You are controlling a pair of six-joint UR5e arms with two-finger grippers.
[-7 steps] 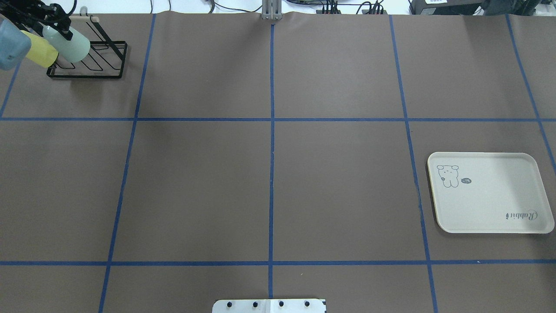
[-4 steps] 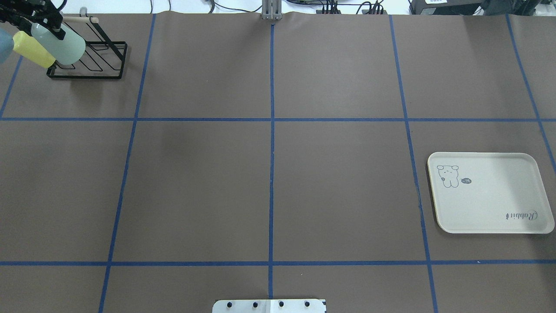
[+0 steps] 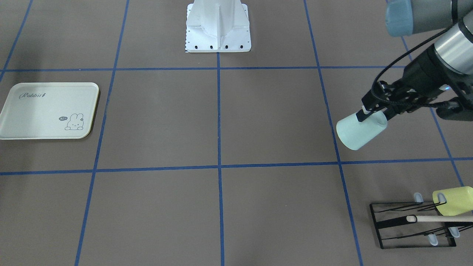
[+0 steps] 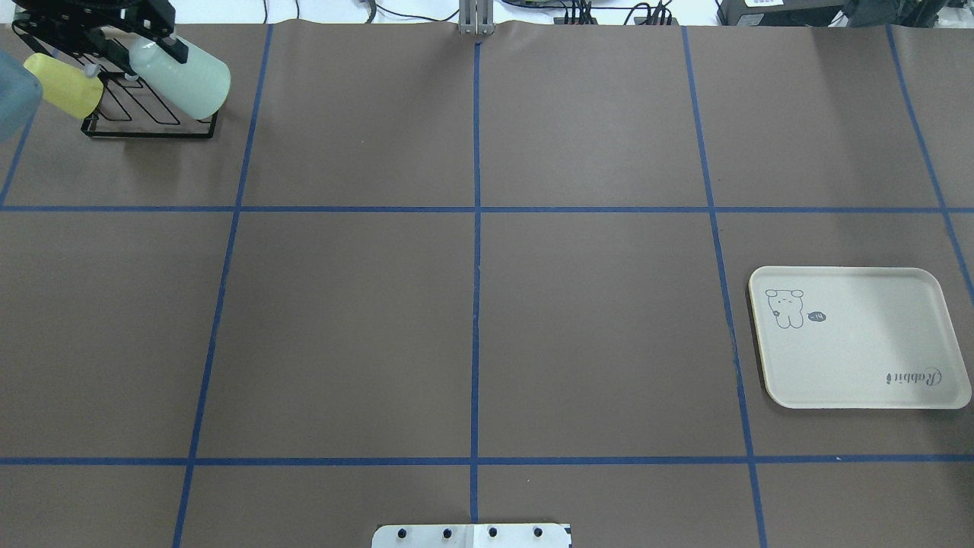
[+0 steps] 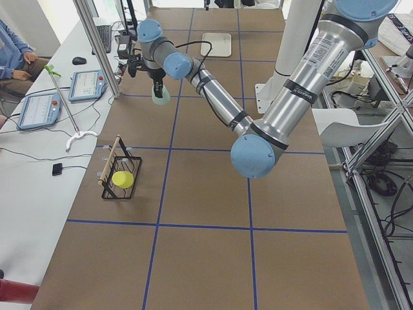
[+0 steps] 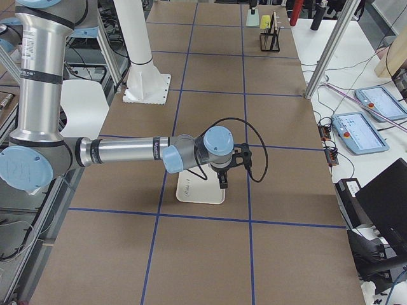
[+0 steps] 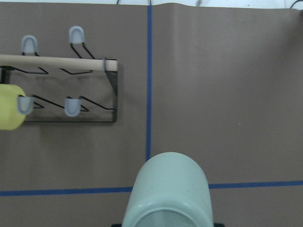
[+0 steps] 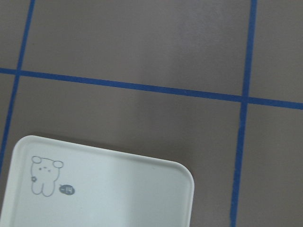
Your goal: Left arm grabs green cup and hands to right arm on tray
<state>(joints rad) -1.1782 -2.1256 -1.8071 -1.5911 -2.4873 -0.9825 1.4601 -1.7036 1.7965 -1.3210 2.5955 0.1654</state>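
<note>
My left gripper (image 3: 371,115) is shut on the pale mint-green cup (image 3: 359,132) and holds it upside down, in the air above the table. In the overhead view the green cup (image 4: 185,76) hangs over the right part of the black wire rack, with the left gripper (image 4: 156,52) at its left end. The left wrist view shows the green cup (image 7: 169,191) at the bottom centre. The cream Rabbit tray (image 4: 860,339) lies flat at the right. The right arm's gripper (image 6: 221,181) hovers over the tray (image 6: 200,190); it is open.
A black wire rack (image 3: 412,225) with a wooden bar stands at the far left corner and holds a yellow-green cup (image 3: 453,201). Blue tape lines cross the brown table. The robot's white base (image 3: 218,26) stands at the middle of the near edge.
My left gripper has carried the green cup to the right, off the rack and away from the yellow-green cup. The tray has not moved.
</note>
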